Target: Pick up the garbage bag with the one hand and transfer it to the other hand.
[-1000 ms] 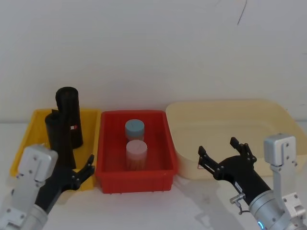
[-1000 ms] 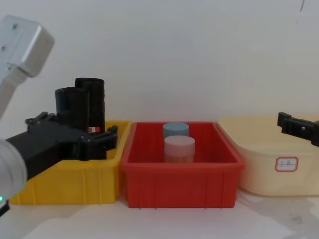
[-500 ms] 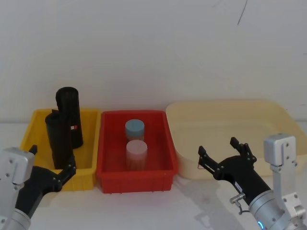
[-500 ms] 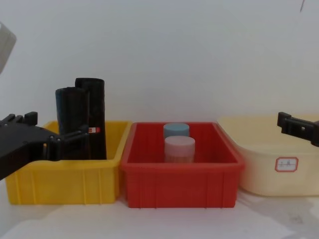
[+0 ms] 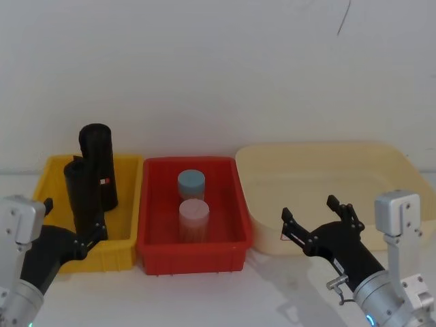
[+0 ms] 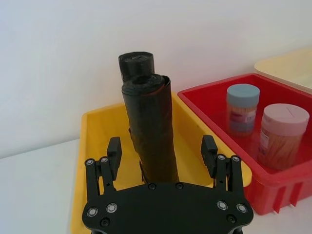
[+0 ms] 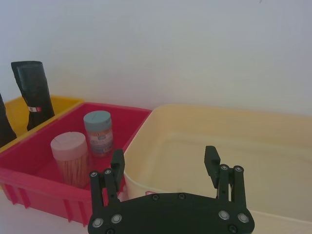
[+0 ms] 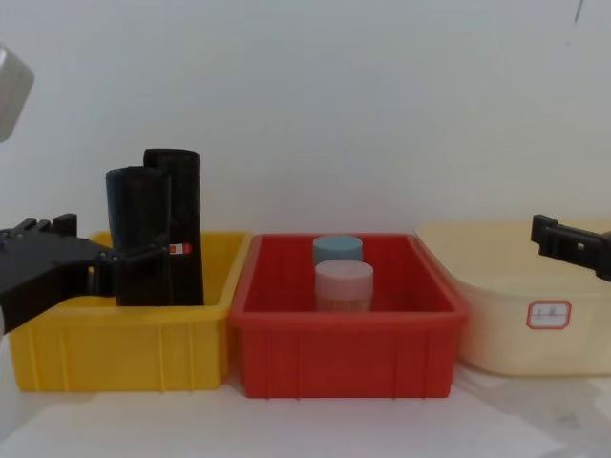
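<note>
Left gripper point(image 6: 161, 146), fingers spread wide, sits low at the near wall of the yellow bin point(image 5: 124, 197). The garbage bag point(image 6: 148, 112) stands upright in that bin, centred in the gap. We would advance, then clamp squarely at mid-height (the red-labelled roll point(image 8: 186, 200) stands just behind). Right gripper point(image 7: 164, 157) hovers, prongs apart, before the cream bin point(image 5: 320, 170). The palm hides the bag's base, and we cannot tell whether the tips flank the bag yet.

Head looks down; chest level, frontal; both share red bin point(image 5: 191, 257).
</note>
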Controlling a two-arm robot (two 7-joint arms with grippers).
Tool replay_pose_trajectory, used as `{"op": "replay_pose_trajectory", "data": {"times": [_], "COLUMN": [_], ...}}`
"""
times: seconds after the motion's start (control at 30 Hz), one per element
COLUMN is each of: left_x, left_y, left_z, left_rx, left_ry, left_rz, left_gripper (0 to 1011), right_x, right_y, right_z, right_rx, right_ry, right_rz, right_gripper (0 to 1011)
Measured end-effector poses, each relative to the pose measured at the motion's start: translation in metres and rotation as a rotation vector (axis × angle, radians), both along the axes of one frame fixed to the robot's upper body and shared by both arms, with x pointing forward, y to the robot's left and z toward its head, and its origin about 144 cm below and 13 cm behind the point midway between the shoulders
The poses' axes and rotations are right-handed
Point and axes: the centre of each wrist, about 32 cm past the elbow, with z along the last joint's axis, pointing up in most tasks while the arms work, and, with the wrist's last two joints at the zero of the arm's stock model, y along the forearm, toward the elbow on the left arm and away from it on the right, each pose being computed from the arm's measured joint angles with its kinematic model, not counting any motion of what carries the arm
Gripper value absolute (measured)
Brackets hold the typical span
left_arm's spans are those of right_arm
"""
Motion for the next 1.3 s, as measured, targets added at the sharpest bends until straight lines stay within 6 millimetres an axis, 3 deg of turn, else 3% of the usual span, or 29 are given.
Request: {"op": "replay_pose_trajectory", "data": {"times": [1.2, 1.3], "left_x": [0.053, 0.057], "left_y": [0.003, 0.004], "left_z": [-0.005, -0.006], "left_rx": [-0.039, -0.039], "left_ry": [0.012, 0.015], "left_rz": [-0.029, -0.034], "left_gripper": [1000, 965], "right_x": [0.0, 0.0], "right_y": [0.0, 0.0], "right_z": [0.0, 0.0], "right_rx": [0.0, 0.0], "right_ry": [0.0, 0.0], "right_rz": [0.0, 0.0], "right_gripper": [1000, 1000]}}
